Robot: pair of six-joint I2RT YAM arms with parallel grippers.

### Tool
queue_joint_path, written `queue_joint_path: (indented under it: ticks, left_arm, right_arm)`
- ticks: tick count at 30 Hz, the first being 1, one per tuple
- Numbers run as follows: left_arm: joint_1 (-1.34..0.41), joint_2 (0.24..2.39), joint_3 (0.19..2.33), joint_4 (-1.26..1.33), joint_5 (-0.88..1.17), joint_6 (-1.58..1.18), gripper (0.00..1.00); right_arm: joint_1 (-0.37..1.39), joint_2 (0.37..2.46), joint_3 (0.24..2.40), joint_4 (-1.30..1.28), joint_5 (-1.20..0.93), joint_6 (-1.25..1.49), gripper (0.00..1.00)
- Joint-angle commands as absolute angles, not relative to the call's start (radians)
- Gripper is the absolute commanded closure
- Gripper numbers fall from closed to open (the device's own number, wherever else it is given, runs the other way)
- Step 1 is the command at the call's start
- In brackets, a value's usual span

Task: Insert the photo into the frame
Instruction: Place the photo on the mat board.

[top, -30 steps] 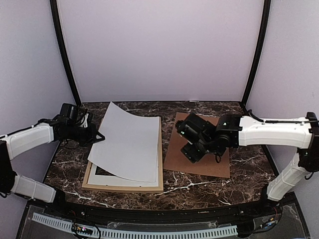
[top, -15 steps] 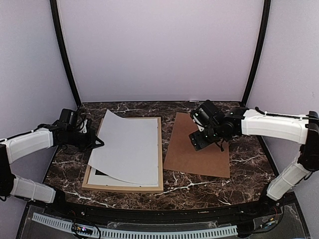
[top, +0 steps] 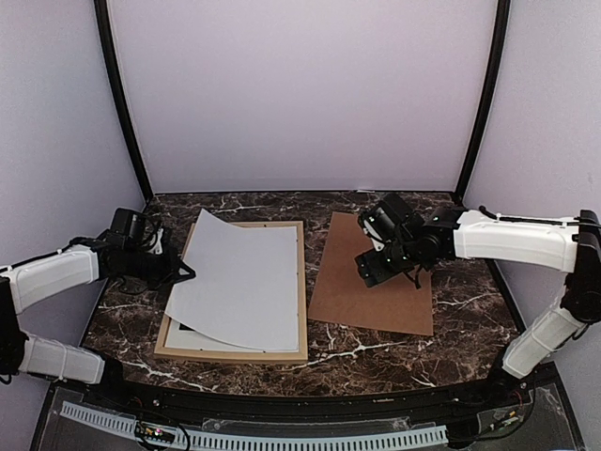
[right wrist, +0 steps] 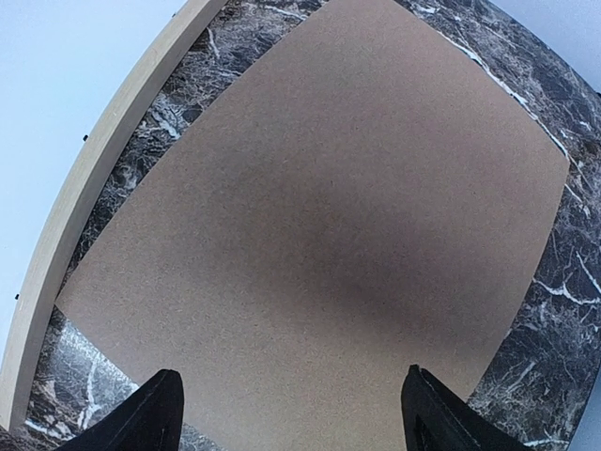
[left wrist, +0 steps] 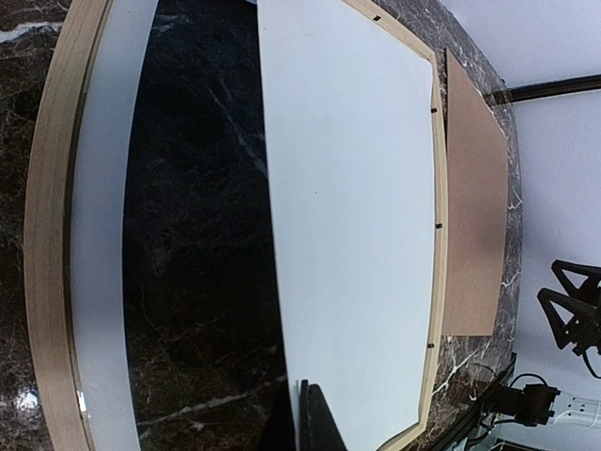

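Observation:
The photo [top: 239, 277] shows only its blank white back; its printed side is hidden. It lies curved over the light wood frame [top: 302, 282], with its left edge lifted and its right part resting on the frame. My left gripper [top: 183, 271] is shut on that left edge. In the left wrist view the photo [left wrist: 357, 216] rises from my left gripper [left wrist: 305, 413], and the frame's rail [left wrist: 52, 235] curves along the left. My right gripper [top: 371, 268] is open and empty above the brown backing board [top: 376, 291]; its fingertips [right wrist: 160, 413] stand wide apart over the board [right wrist: 319, 216].
A white mat [top: 174, 329] lies inside the frame under the photo, with dark table showing through its window [left wrist: 188, 235]. The backing board lies flat to the right of the frame. Black poles stand at the back corners.
The photo has sunk lower and flatter onto the frame, still held by my left gripper. My right arm has drawn back towards the right rear, above the backing board.

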State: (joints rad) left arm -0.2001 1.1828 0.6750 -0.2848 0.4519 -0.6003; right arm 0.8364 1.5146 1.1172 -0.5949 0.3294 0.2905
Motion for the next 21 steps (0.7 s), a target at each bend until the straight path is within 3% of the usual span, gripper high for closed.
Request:
queue_joint_path:
  ticks: [1,8,21]
  left_arm:
    - [-0.198,1.157,0.648,-0.277,0.448,-0.611,1.00]
    - [-0.198,1.163,0.630,-0.261,0.444,-0.611,1.00]
    - [-0.198,1.187,0.629,-0.252,0.430,-0.599,0.86]
  right_arm:
    - [0.826,1.499,1.096,-0.560,0.319,0.302,0.19]
    - [0.821,1.502,1.087,-0.553,0.318,0.302,0.19]
    - [0.818,1.513,1.078,-0.545,0.311,0.302,0.19]
